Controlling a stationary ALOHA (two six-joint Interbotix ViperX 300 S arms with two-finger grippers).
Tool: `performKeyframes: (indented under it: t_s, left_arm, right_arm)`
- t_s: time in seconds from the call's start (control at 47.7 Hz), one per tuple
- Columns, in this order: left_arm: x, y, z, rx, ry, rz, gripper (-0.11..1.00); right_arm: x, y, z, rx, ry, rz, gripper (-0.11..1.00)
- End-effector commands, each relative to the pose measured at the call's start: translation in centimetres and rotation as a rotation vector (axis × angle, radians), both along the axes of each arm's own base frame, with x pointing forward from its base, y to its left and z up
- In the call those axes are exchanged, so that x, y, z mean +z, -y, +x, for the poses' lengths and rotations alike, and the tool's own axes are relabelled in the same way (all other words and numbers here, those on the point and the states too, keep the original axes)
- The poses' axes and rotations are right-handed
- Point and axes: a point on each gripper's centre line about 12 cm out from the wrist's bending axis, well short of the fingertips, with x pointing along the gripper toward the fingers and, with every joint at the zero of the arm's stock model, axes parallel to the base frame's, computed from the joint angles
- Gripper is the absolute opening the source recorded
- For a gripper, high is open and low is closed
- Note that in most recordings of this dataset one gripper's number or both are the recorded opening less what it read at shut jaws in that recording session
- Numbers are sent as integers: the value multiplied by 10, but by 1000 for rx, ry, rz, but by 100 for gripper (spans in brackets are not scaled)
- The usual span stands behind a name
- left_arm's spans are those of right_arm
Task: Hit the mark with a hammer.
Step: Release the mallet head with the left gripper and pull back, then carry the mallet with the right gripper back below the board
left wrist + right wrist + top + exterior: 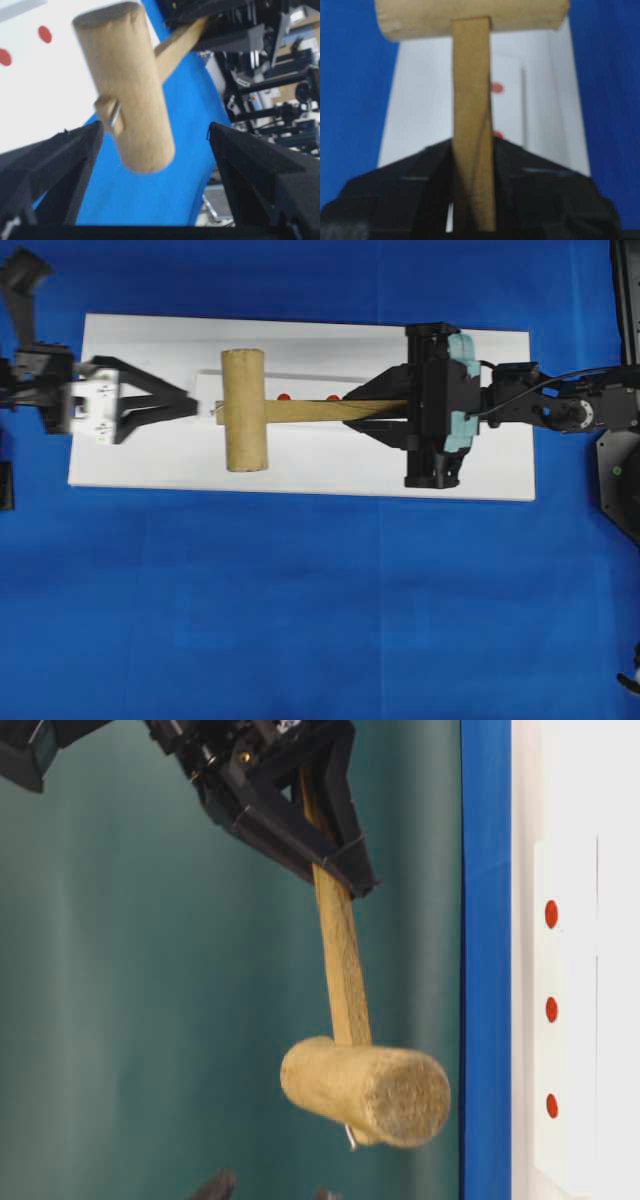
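The right end effector pinches the handle of the hammer, holding it in the air above the white board on the blue tabletop. The left end effector, spread wide and empty, sits just left of the head. The mark lies on the raised strip below the hammer.

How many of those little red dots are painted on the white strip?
3, all seen from table level in one row along the raised white strip: an end dot, the middle mark, and the other end dot. From overhead, the hammer hides some.
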Motion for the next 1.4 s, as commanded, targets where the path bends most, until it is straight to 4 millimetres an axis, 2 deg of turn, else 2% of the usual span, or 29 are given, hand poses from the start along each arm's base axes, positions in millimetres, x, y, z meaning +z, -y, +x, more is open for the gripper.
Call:
performKeyframes:
  t_s: [0.0, 0.189, 0.356, 0.461, 0.692, 1.048, 1.258, 1.384]
  left_arm:
    - [8, 1, -11, -4, 24, 12, 83]
    - [12, 2, -28, -14, 15, 48, 83]
    - [15, 3, -33, -36, 19, 127, 83]
    - [14, 3, -34, -58, 13, 208, 82]
    - [14, 3, -34, -125, -10, 456, 82]
    - [12, 3, -35, -250, -58, 890, 82]
    - [12, 3, -35, -283, -67, 1011, 82]
    - [12, 3, -34, -288, -69, 1027, 82]
  right_arm:
    - [15, -2, -3, 2, 43, 9, 9]
    - [14, -1, -4, -4, 42, 16, 9]
    - [14, -2, -2, -17, 44, 50, 9]
    - [11, -11, 0, -10, 34, 105, 9]
    - [0, -50, 8, 13, 19, 196, 9]
    - [-17, -117, 17, 21, 18, 239, 9]
    - [-25, -148, 26, 32, 8, 259, 9]
    - [-29, -158, 32, 26, 10, 253, 9]
